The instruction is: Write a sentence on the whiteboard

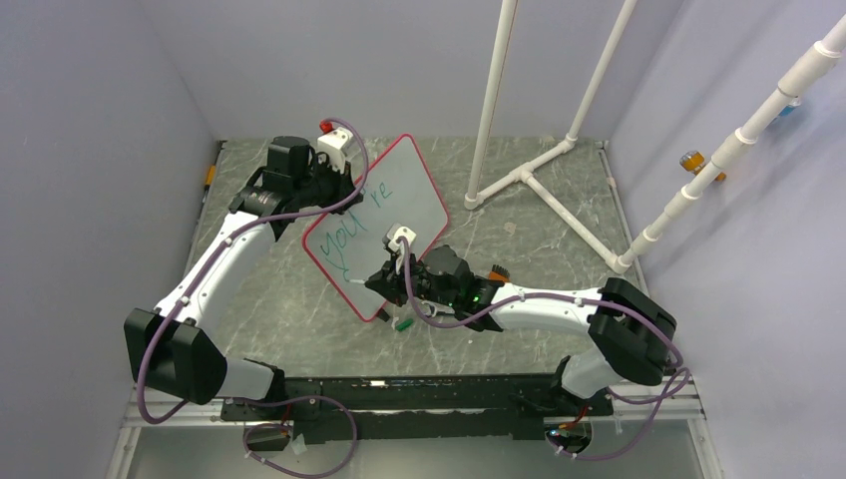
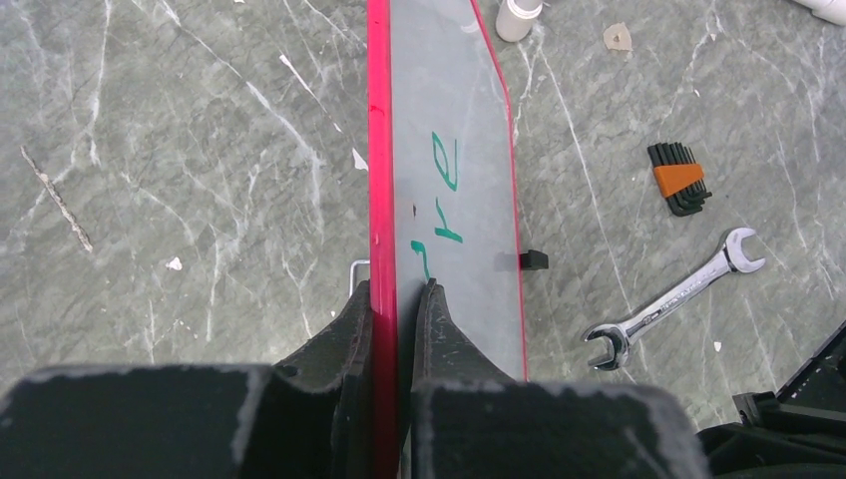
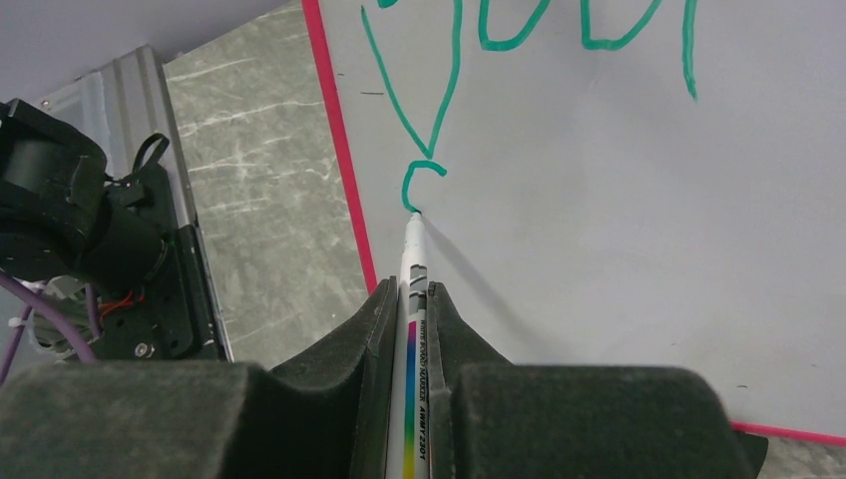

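The whiteboard (image 1: 399, 200), white with a thin red frame, is held tilted above the table. My left gripper (image 1: 334, 180) is shut on its far left edge; in the left wrist view the fingers (image 2: 439, 329) clamp the red frame (image 2: 379, 150). Green lettering (image 1: 361, 222) reads "you're". My right gripper (image 1: 391, 271) is shut on a white marker (image 3: 413, 299) with a rainbow stripe. Its tip touches the board (image 3: 599, 200) at the foot of a small green curve (image 3: 417, 185) below the "y".
A green marker cap (image 1: 403, 324) lies on the table below the board. A spanner (image 2: 673, 299) and an orange-banded hex key set (image 2: 678, 180) lie to the right. A white pipe frame (image 1: 539, 180) stands at the back right.
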Controlling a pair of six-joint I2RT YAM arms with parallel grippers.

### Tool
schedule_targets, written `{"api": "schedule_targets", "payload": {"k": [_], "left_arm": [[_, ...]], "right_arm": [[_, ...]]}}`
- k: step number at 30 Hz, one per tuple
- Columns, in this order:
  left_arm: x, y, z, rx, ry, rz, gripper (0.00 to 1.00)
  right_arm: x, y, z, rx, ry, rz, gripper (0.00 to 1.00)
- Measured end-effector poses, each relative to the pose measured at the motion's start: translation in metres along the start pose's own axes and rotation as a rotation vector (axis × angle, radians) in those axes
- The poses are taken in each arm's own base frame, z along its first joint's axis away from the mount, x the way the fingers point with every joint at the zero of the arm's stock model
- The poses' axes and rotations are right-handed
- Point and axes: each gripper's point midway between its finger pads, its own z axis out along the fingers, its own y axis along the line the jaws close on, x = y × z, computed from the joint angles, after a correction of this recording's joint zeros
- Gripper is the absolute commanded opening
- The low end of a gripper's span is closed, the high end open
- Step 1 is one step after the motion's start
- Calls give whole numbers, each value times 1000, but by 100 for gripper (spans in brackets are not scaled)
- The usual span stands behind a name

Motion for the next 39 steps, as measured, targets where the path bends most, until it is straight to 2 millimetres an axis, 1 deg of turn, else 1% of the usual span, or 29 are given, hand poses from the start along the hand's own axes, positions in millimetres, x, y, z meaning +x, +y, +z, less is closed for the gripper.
{"api": "schedule_targets", "payload": {"k": [8,19,30,36,39], "left_arm": [[0,1,0,-5,0,14,0],[1,4,1,-14,4,22,0],[2,7,1,-25,10,32,0],[3,9,1,-31,12,37,0],[3,9,1,-32,12,38,0]], "right_arm": [[-3,-2,1,22,16,-10,0],[-27,-9,6,66,-13,-49,0],[-25,-9,7,66,-12,-40,0],[-10,-11,4,70,9,-21,0],[-7,-11,4,71,11,-15,0]]}}
